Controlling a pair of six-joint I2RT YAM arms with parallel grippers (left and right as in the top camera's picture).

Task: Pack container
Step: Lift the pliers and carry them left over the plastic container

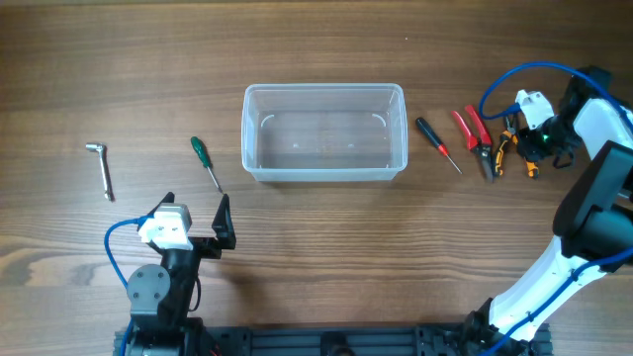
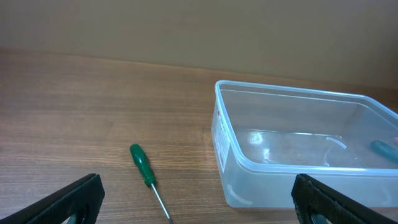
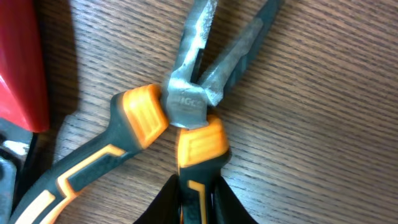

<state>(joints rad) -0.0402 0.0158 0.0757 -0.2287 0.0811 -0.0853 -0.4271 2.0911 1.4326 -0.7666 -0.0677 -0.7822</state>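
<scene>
The clear plastic container (image 1: pixel 324 132) stands at the table's middle and holds nothing; it also shows in the left wrist view (image 2: pixel 298 146). A green-handled screwdriver (image 1: pixel 205 161) lies to its left, ahead of my open, empty left gripper (image 1: pixel 203 225); it shows in the left wrist view (image 2: pixel 148 176) too. My right gripper (image 1: pixel 531 148) is shut on one handle of the orange-and-black pliers (image 3: pixel 186 118) at the far right, which lie on the table with jaws spread.
A metal L-shaped key (image 1: pixel 102 166) lies at the far left. A small black-handled screwdriver (image 1: pixel 436 142) and red-handled pliers (image 1: pixel 475 136) lie between the container and the orange pliers. The red pliers' handle (image 3: pixel 22 62) is close beside the right gripper.
</scene>
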